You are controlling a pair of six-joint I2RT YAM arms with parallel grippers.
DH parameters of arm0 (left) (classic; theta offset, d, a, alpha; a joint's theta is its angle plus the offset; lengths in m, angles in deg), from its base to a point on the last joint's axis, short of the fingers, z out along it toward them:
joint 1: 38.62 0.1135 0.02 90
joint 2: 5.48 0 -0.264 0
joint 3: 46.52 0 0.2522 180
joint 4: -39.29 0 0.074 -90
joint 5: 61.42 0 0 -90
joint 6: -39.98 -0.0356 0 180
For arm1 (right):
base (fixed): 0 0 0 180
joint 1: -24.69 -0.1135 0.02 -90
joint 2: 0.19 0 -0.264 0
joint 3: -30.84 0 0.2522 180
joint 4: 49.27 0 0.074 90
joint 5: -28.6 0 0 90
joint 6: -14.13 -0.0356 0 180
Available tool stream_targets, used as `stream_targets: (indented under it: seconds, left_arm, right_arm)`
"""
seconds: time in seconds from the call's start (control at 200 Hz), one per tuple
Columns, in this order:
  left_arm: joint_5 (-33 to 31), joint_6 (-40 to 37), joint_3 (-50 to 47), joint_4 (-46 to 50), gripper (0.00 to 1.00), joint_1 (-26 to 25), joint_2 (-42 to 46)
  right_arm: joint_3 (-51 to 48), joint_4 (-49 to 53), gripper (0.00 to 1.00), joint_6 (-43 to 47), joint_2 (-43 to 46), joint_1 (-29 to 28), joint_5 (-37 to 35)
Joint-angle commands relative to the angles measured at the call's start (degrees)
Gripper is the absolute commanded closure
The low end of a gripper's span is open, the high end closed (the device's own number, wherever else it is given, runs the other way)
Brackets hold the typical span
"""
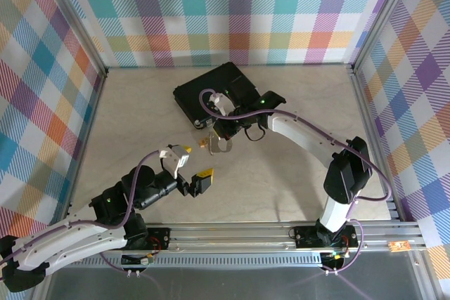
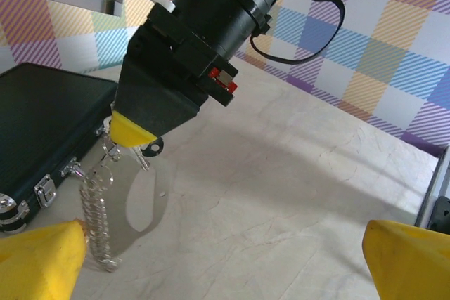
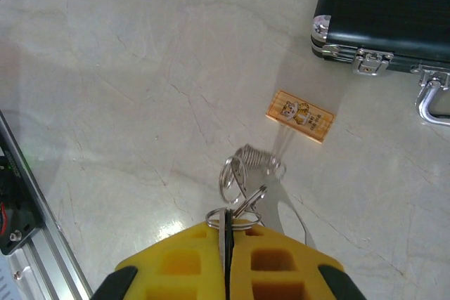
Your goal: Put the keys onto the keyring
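My right gripper [image 3: 226,233] is shut on the top of the keys [image 3: 247,170], a bunch of silver rings, a coiled spring and a thin curved loop. The bunch hangs from the yellow pads clear above the tabletop. In the top view this gripper [image 1: 219,135] is just in front of the black case, with the silver loop [image 1: 224,146] below it. In the left wrist view the bunch [image 2: 98,209] dangles from the right gripper's yellow tip [image 2: 132,130]. A tiny dark keyring [image 2: 153,147] sits right beside that tip. My left gripper [image 2: 225,261] is open, empty and a short way off [image 1: 198,180].
A black hard case [image 1: 218,93] with metal latches lies shut at the back middle. A small tan block with a picture [image 3: 300,115] lies on the table between the case and the bunch. Checked walls enclose the table, and an aluminium rail [image 1: 281,233] runs along the near edge.
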Motion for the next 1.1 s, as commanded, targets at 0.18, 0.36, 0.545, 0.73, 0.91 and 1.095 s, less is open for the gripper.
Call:
stream_targets:
  seconds: [0.18, 0.36, 0.545, 0.73, 0.91, 1.095]
  left_arm:
    - [-1.82, 0.32, -0.81, 0.18, 0.0, 0.05, 1.63]
    - [-2.17, 0.4, -0.81, 0.43, 0.0, 0.02, 1.88]
    - [-1.63, 1.0, -1.23, -0.92, 0.0, 0.02, 1.5]
    - [-1.55, 0.82, -1.08, -1.47, 0.0, 0.02, 0.96]
    - [-1.3, 0.64, -0.48, -1.9, 0.0, 0.02, -0.31]
    - [-1.08, 0.47, -0.2, -2.91, 0.0, 0.02, -1.95]
  right_arm:
    - [-6.5, -2.95, 1.0, -2.01, 2.93, 0.46, 2.86]
    - [-12.5, -4.84, 1.0, -3.8, 6.95, 0.4, 4.84]
    - [-18.36, -7.23, 1.0, -6.55, 11.11, 0.34, 7.77]
    - [-23.45, -9.34, 1.0, -9.28, 13.62, 0.33, 10.0]
    - [-29.72, -13.6, 1.0, -12.66, 16.08, 0.32, 11.99]
    - [-34.93, -15.97, 1.0, -14.59, 17.43, 0.28, 12.61]
